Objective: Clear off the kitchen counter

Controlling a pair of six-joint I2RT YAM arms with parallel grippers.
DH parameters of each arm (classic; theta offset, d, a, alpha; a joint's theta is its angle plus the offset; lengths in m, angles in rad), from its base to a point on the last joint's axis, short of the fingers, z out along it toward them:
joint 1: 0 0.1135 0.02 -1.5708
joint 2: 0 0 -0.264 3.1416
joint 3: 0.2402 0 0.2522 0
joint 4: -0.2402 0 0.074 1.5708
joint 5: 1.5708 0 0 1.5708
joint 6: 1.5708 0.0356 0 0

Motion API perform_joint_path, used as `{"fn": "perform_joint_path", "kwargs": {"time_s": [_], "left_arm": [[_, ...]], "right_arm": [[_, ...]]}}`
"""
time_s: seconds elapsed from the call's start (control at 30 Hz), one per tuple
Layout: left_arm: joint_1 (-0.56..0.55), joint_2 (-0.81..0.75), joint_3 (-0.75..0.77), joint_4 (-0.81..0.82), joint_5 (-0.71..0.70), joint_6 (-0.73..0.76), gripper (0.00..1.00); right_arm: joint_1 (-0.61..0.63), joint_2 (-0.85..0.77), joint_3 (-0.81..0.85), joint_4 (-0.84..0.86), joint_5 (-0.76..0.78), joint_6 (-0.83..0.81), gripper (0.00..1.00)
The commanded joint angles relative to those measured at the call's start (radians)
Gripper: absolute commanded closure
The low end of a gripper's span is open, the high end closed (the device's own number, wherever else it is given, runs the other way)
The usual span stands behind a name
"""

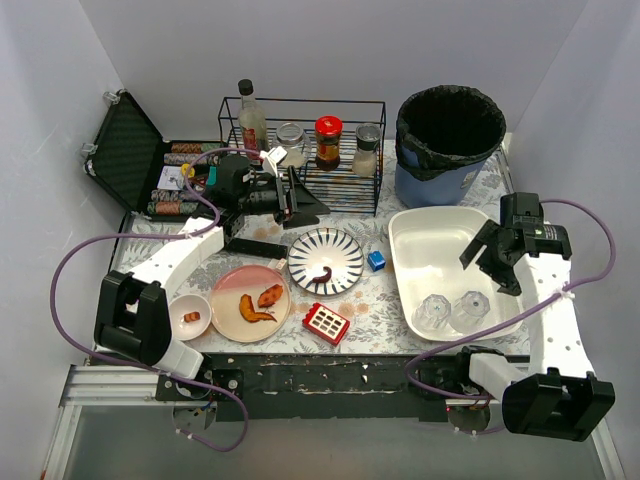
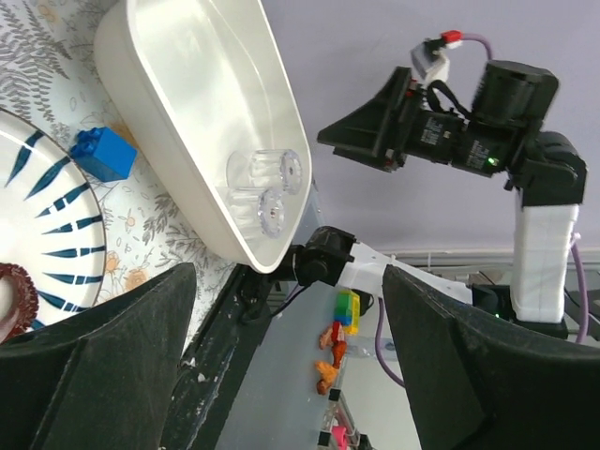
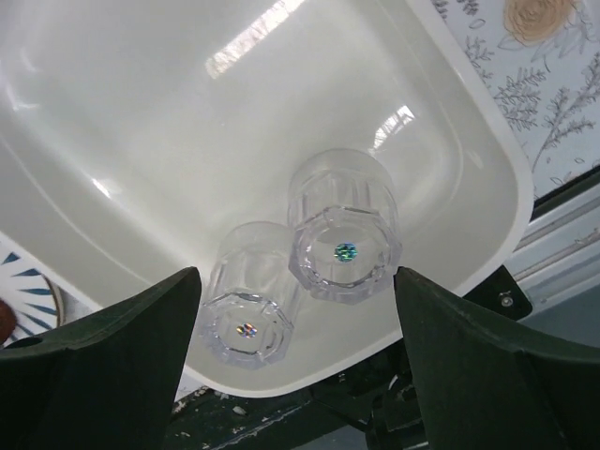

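The kitchen counter is a fern-patterned tabletop. On it stand a striped plate with a brown scrap, a pink plate with food scraps, a small white bowl, a blue block and a red-and-white block. A white tub holds two clear glasses, also in the right wrist view. My left gripper is open and empty, hovering in front of the wire rack. My right gripper is open and empty above the tub.
A black-lined bin stands back right. The rack holds a bottle and jars. An open black case with spools sits back left. The left wrist view shows the tub, blue block and right arm.
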Motion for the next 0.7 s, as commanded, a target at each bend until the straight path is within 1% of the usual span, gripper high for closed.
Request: {"fn": "perform_joint_path", "kwargs": {"time_s": [0.0, 0.13, 0.17, 0.27, 0.37, 0.43, 0.57, 0.67], "left_arm": [[0.0, -0.016, 0.053, -0.131, -0.061, 0.076, 0.19], [0.005, -0.019, 0.083, -0.242, -0.151, 0.125, 0.16], [0.005, -0.019, 0.096, -0.278, -0.181, 0.143, 0.13], [0.006, -0.016, 0.132, -0.368, -0.262, 0.189, 0.09], [0.009, -0.018, 0.146, -0.431, -0.325, 0.217, 0.02], [0.009, -0.016, 0.152, -0.463, -0.366, 0.228, 0.02], [0.009, -0.022, 0.156, -0.515, -0.455, 0.248, 0.02], [0.011, -0.033, 0.156, -0.552, -0.517, 0.257, 0.02]], "right_arm": [[-0.006, -0.047, 0.045, 0.114, -0.104, -0.061, 0.08], [-0.006, -0.083, 0.03, 0.222, -0.271, -0.121, 0.07], [-0.006, -0.088, 0.028, 0.246, -0.293, -0.121, 0.08], [-0.006, -0.077, 0.04, 0.283, -0.347, -0.12, 0.08], [-0.004, -0.054, 0.048, 0.313, -0.408, -0.128, 0.08], [0.005, -0.044, 0.05, 0.345, -0.448, -0.126, 0.08], [0.066, -0.028, 0.074, 0.379, -0.453, -0.117, 0.09], [0.174, -0.011, 0.083, 0.406, -0.414, -0.092, 0.09]]}}
